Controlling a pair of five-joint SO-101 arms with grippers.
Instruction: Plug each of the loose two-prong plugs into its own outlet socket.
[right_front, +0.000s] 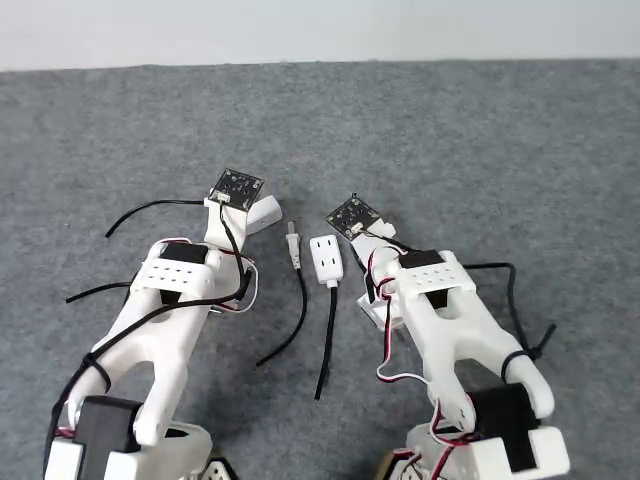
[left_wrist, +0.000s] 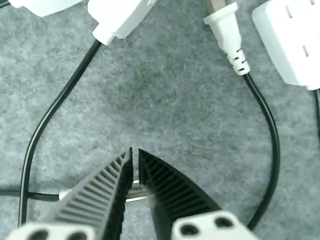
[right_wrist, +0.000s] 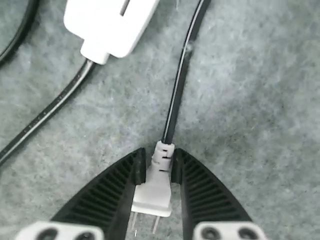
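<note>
A white outlet block (right_front: 325, 258) (right_wrist: 110, 25) lies between the arms, its black cord running toward the front. A loose white two-prong plug (right_front: 293, 245) (left_wrist: 222, 25) lies just left of it. My right gripper (right_wrist: 157, 152) is part open around another white plug (right_wrist: 152, 187), whose prongs point back at the wrist and whose cord leads away over the carpet. My left gripper (left_wrist: 135, 155) is shut to a thin slit, through which two metal prongs (left_wrist: 136, 192) show. That plug's body is hidden behind a finger. A second white outlet (left_wrist: 120, 17) (right_front: 265, 212) lies just beyond the left gripper.
Grey carpet (right_front: 480, 140) covers the whole table. Black cords (right_front: 290, 330) curl between the arms, and others trail out left of the left arm (right_front: 140, 210). Open carpet stretches behind the outlets toward the far wall.
</note>
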